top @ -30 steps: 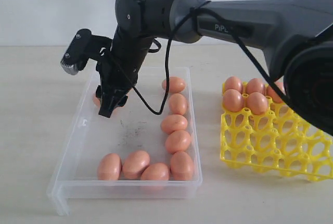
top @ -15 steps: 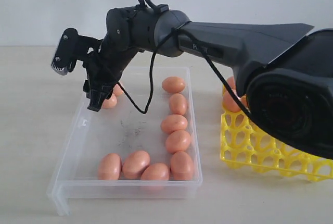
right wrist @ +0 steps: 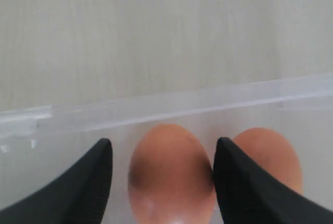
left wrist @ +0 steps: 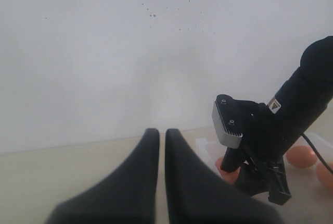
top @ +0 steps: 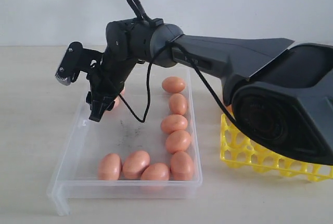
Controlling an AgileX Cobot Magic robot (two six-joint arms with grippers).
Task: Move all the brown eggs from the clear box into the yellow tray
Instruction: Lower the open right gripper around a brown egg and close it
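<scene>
My left gripper [left wrist: 162, 182] fills the foreground, its two dark fingers [left wrist: 130, 187] drawn together with only a thin slit between them and nothing in it. Taking those tips as twelve o'clock, the right gripper [left wrist: 254, 179] hangs at about two o'clock, pointing down. I see three brown eggs [left wrist: 301, 156]. One is half hidden behind that gripper, and two lie farther toward three o'clock. A white wall [left wrist: 104, 52] stands beyond.

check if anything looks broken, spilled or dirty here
Only the dark specks smeared on the floor of the clear box stand out; they look like dirt. None of the visible brown eggs looks cracked or leaking.
</scene>
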